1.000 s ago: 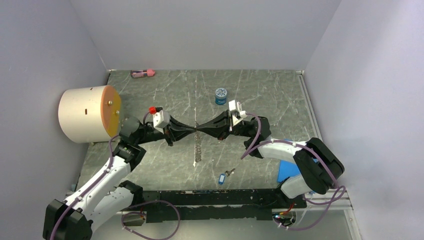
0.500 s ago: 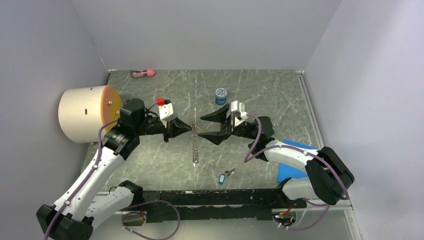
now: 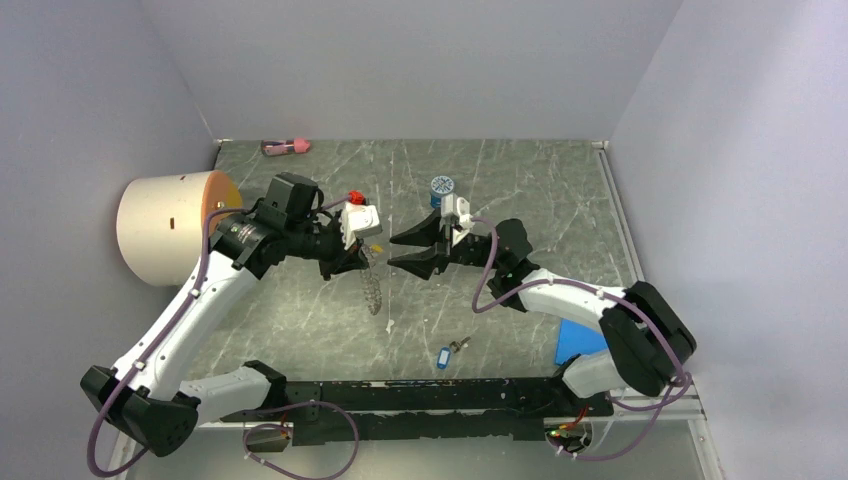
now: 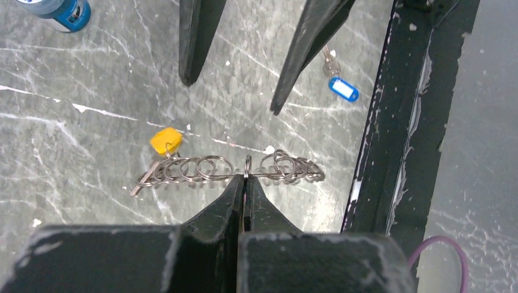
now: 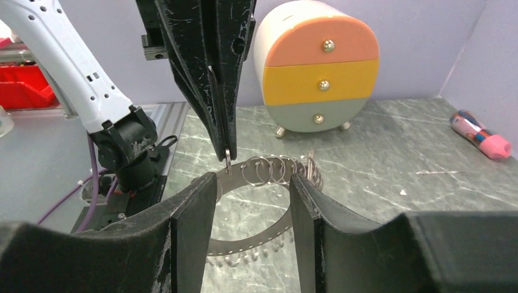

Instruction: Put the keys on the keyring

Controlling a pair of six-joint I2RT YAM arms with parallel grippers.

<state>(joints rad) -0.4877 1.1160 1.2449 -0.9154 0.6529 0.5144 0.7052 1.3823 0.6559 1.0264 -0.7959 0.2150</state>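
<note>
Keyring (image 4: 207, 168) hangs above the table (image 4: 73, 152), clamped at one small ring in the closed left gripper (image 4: 244, 183); it looks light, thin and free to swing, so holding the band itself seems steadier. Right gripper (image 5: 253, 195) stands just beside, jaws apart, empty. Left wrist view shows the yellow-headed key (image 4: 165, 140) at its end and the blue-tagged key (image 4: 342, 90) on the table; right wrist view shows neither.

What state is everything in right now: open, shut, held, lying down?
left gripper: shut on the keyring.
right gripper: open, holding nothing.
keyring: hanging from the left gripper.
blue key: loose on the table.
yellow key: by the keyring; attachment unclear.
drawers: all shut.
blue jar: upright, lidded.
</note>
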